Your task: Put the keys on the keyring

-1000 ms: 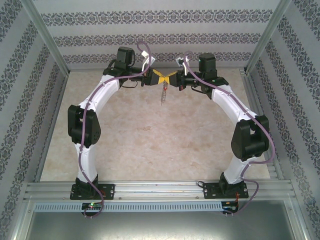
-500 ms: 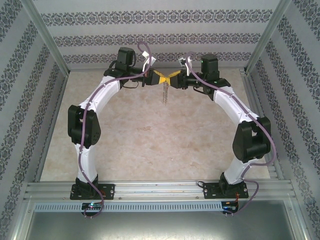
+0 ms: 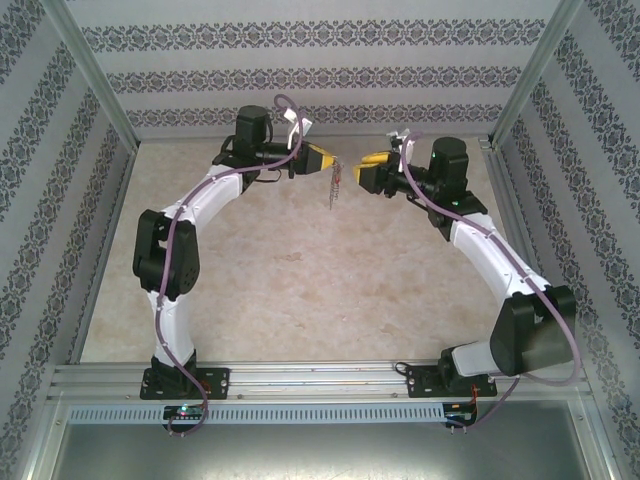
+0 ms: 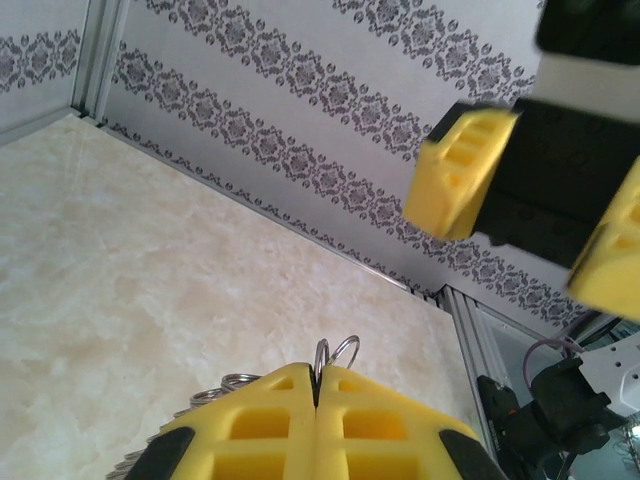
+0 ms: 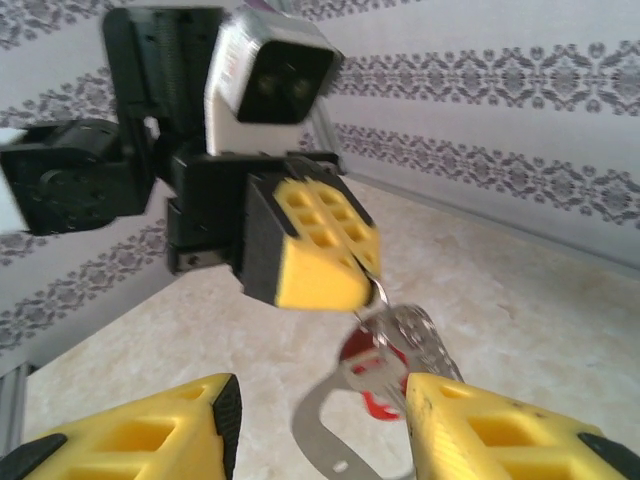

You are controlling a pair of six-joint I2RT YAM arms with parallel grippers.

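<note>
Hanging from the clamped left tool [image 3: 326,160], the keyring [image 3: 333,185] dangles above the table [image 3: 300,270]; the right tool [image 3: 366,170] stands spread wide and empty, just beside. Left wrist: pads [image 4: 270,420] pinch its thin loops. Right wrist: a red key [image 5: 358,352] shows against the loop. Probably light, stiff, slippery; grip the plastic head.

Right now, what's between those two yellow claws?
The keyring, dangling from the shut left gripper; bare air separates it from the open right gripper. The top view shows it; the right wrist view adds a red key just behind it.
</note>
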